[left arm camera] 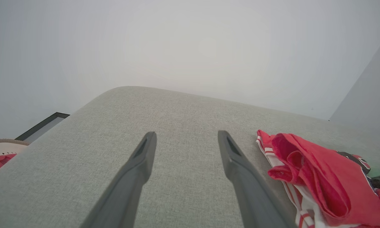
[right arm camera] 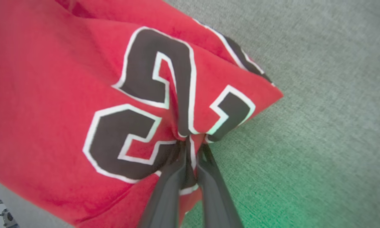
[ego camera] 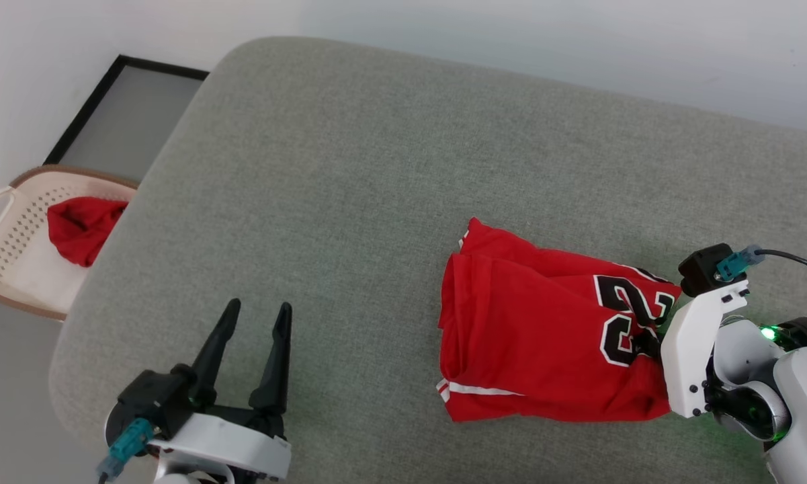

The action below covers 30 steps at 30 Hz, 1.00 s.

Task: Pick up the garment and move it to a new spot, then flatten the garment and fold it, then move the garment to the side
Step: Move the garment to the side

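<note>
Shirt [ego camera: 544,336], folded: pinched at its number print by right gripper [right arm camera: 191,148]. Left gripper [ego camera: 259,306]: spread, empty, well apart from shirt. Likely pending: moving to the side.

The head camera is looking steeply down from high above the garment [ego camera: 544,336], standing well back and taking in much of the grey cushion [ego camera: 349,168] around it. The left wrist camera is sitting low, well left of the garment, facing across the cushion toward the pale wall [left arm camera: 190,41]. The right wrist camera is hovering very close over the garment's number print [right arm camera: 139,104]. All three views are sharing the garment.
</note>
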Available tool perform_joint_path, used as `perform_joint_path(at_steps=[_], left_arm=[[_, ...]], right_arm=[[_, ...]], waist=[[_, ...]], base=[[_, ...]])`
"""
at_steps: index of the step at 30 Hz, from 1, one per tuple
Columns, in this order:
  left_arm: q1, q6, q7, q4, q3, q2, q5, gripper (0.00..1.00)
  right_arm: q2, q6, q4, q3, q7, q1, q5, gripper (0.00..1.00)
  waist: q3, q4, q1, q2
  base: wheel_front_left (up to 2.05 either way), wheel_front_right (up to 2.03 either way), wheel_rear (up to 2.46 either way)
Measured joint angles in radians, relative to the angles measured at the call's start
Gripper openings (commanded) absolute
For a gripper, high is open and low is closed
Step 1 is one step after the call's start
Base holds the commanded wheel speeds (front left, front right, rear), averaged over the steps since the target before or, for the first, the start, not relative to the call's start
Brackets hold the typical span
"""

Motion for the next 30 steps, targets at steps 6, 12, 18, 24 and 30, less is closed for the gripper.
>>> perform_joint_path(at_steps=[6,12,18,24,30], left_arm=[[0.005,0.000,0.000,0.007,-0.001,0.013,-0.007,1.00],[0.019,0.000,0.000,0.008,-0.016,0.027,-0.009,1.00],[0.018,0.000,-0.002,0.002,-0.039,0.035,-0.014,1.00],[-0.016,0.000,-0.002,-0.011,-0.063,0.035,-0.014,1.00],[-0.070,0.000,-0.002,-0.027,-0.082,0.029,-0.013,1.00]], right_arm=[[-0.027,0.000,0.020,0.013,-0.001,-0.017,0.006,0.00],[-0.084,0.000,0.022,0.016,-0.008,-0.042,0.016,0.00],[-0.174,0.000,0.005,0.019,0.004,-0.070,0.023,0.00],[-0.277,0.000,-0.010,-0.015,-0.011,-0.109,0.042,0.00],[-0.405,0.000,0.006,-0.038,-0.038,-0.136,0.052,0.00]], waist=[[-0.036,-0.011,0.0000,0.0000],[-0.077,-0.028,0.0000,0.0000],[-0.089,-0.062,0.0000,0.0000],[-0.063,-0.092,0.0000,0.0000],[-0.011,-0.114,0.0000,0.0000]], base=[[0.00,0.00,0.00],[0.00,0.00,0.00],[0.00,0.00,0.00],[0.00,0.00,0.00],[0.00,0.00,0.00]])
